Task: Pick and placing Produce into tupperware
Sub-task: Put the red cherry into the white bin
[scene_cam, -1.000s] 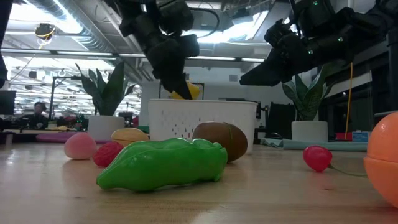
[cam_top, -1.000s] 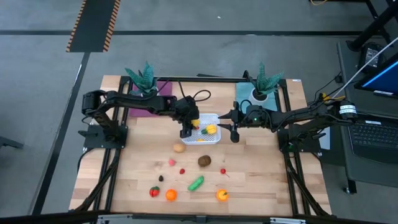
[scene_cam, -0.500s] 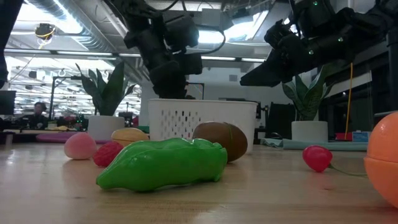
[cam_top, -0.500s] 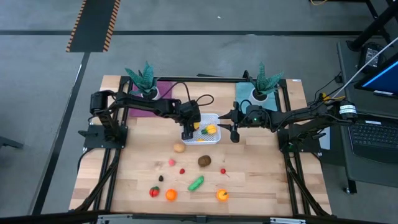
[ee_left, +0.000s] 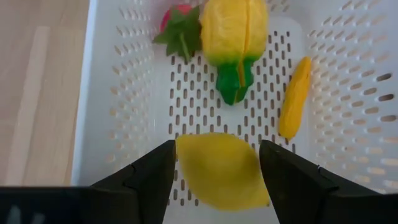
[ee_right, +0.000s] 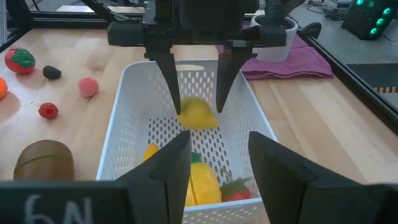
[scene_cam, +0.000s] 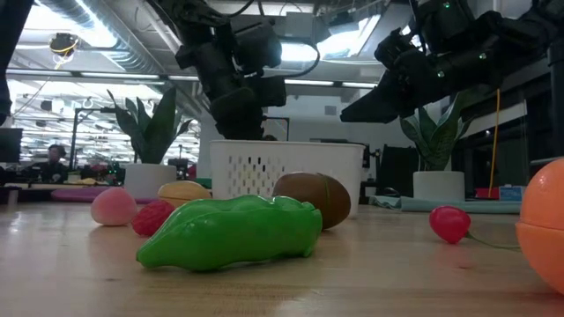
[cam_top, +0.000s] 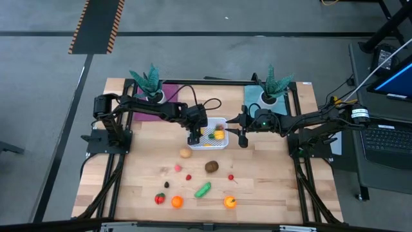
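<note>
Inside the tupperware, left tool stands open around the lemon, near its wall

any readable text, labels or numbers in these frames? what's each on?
"6N": pale marking on the right gripper body, at the edge of the right wrist view; reads that way as shown, may be inverted.
Faint marks on the left gripper body: too blurred to read.
Laptop screen beside the table: too small to read.
Striped floor tape: orange-and-black pattern only, no text.
Basket, produce, pots: none.
</note>
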You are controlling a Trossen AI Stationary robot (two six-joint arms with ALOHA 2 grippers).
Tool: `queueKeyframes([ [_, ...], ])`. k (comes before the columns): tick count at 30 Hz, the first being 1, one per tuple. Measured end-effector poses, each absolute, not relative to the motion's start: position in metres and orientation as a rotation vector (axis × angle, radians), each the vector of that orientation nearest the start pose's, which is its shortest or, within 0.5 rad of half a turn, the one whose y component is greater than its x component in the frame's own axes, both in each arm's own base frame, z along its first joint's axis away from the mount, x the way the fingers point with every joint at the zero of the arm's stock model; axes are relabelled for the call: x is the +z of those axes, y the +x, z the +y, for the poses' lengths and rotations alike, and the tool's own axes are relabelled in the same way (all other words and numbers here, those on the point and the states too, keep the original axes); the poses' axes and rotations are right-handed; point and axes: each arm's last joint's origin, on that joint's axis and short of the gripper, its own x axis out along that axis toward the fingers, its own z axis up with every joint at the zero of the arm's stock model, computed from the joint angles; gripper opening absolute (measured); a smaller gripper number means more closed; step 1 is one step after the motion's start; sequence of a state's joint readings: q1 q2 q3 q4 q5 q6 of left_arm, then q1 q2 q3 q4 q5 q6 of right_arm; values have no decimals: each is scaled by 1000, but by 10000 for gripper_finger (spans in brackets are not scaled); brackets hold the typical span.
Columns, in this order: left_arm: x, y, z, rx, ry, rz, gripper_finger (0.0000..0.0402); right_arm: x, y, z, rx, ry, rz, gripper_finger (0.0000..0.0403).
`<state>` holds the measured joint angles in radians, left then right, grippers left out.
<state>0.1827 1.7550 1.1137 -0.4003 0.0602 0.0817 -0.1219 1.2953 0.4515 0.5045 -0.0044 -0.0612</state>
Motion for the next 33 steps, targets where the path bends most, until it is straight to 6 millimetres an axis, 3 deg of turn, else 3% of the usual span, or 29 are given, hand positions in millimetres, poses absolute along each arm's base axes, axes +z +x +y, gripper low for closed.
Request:
queueKeyframes([
  [13, 186, 341, 61, 88, -75, 1043, 224, 182, 245, -30, -109, -36, 347, 163],
  [24, 254, 315, 49, 74, -24, 790, 224, 187, 247, -29, -111, -13, 293, 163],
  [33, 230, 260, 14, 18, -43, 514, 224, 185, 247, -23, -89, -42, 313, 163],
])
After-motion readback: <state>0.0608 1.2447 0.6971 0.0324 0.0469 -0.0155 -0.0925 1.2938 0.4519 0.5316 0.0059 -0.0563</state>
